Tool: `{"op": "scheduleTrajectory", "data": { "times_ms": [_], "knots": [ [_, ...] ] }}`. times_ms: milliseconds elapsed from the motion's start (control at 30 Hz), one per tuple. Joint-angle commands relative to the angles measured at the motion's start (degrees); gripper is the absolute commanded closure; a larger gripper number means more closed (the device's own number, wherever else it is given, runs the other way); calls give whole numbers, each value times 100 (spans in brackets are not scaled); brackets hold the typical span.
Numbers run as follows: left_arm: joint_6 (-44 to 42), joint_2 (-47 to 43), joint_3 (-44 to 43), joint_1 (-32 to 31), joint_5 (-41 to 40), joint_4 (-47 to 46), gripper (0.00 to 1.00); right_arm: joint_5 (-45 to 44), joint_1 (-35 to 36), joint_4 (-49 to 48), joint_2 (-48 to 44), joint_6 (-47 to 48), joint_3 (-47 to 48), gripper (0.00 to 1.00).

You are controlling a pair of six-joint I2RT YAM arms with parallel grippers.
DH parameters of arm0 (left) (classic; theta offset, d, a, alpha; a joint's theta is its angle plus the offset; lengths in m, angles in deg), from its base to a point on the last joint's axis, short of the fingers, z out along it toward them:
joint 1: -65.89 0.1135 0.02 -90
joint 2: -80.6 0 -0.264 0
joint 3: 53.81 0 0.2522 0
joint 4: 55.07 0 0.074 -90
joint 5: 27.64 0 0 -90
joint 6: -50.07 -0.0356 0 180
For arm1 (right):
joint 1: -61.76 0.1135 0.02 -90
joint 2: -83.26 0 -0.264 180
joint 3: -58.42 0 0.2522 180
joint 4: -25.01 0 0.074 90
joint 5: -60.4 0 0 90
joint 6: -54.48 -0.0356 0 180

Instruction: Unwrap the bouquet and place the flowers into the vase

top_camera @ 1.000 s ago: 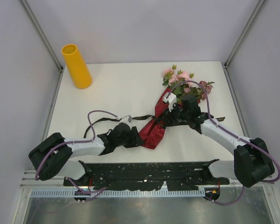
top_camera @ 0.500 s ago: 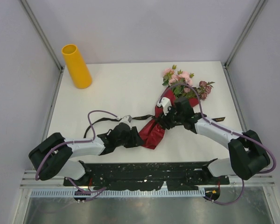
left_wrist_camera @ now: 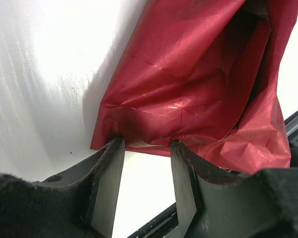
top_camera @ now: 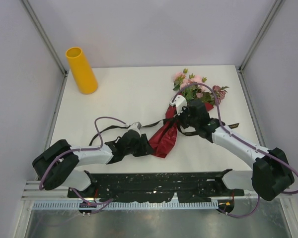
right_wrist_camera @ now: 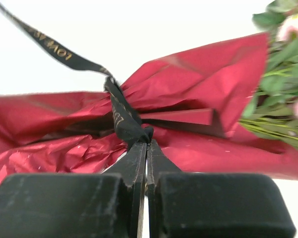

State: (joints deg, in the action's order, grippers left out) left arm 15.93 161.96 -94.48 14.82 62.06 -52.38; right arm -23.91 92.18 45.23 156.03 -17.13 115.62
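Bouquet ribbon (right_wrist_camera: 125, 123) (black) in right pincer (right_wrist_camera: 147, 149)

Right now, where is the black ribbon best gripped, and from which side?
Probably the ribbon at its knot, on the bouquet's pinched waist, from the near right, where the right tool is shut on it: it bunches thick there; its tails are thin.

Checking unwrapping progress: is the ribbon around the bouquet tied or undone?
Tied: the ribbon cinches the red paper in a knot at the right pincer.
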Motion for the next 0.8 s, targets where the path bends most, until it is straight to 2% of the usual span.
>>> {"op": "scheduleTrajectory", "data": {
  "times_ms": [0, 333, 500, 667, 767],
  "knots": [
    [-84, 538, 371, -52, -287, 1380, 51, -1052, -18, -31, -342, -231, 516, 95],
    [-84, 565, 415, -52, -366, 1380, 51, -1948, -88, 540, -729, -635, 1271, 95],
    [-84, 538, 485, -52, -340, 1222, 52, -2852, -115, 734, -931, -767, 1974, 95],
    [-75, 591, 433, -52, -331, 1186, 52, -4127, -123, 366, -1072, -951, 2527, 95],
    [-66, 635, 424, -52, -322, 1142, 52, -4199, -167, 391, -967, -873, 3028, 95]
  ]
}}
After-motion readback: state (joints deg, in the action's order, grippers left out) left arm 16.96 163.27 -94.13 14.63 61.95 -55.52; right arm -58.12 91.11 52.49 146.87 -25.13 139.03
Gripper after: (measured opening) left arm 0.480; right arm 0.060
